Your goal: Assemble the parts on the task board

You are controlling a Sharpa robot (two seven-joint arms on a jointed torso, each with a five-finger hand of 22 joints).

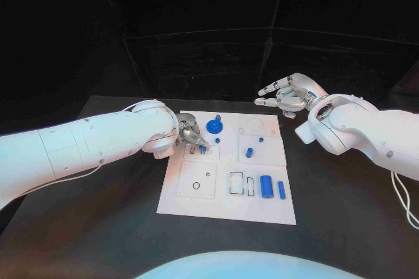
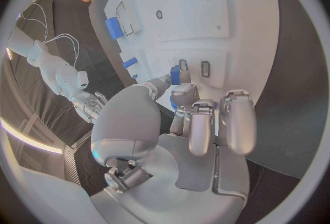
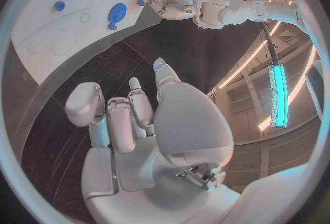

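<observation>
A dark room surrounds a black tabletop [image 1: 105, 230], and the white board [image 1: 229, 209] lies flat in its middle.

The part in play is a small blue peg [image 2: 175, 75], pinched at the fingertips of the left hand [image 1: 189, 136] over the board's left side, near its far end. It looks like hard, smooth plastic: light, stiff, and likely slick against metal fingers, so a grip across its short sides near the middle seems safest, leaving the lower end free to enter a slot. In the left wrist view two narrow slots [image 2: 205, 68] sit just beyond the peg; whether the peg touches the board I cannot tell.

Further out, a blue gear [image 1: 217, 128] sits just beside the left hand, with a tiny blue piece [image 1: 217, 117] beyond it. A short blue peg [image 1: 250, 152] lies mid-board. Toward the near edge a fat blue cylinder [image 1: 266, 186] and a thinner blue bar [image 1: 281, 190] lie side by side, next to rectangular recesses [image 1: 237, 182] that look unfilled. A round recess [image 1: 253, 124] near the far right corner also looks unfilled.

The right hand [image 1: 286, 92] hovers off the board past its far right corner, fingers loosely spread and holding nothing.
</observation>
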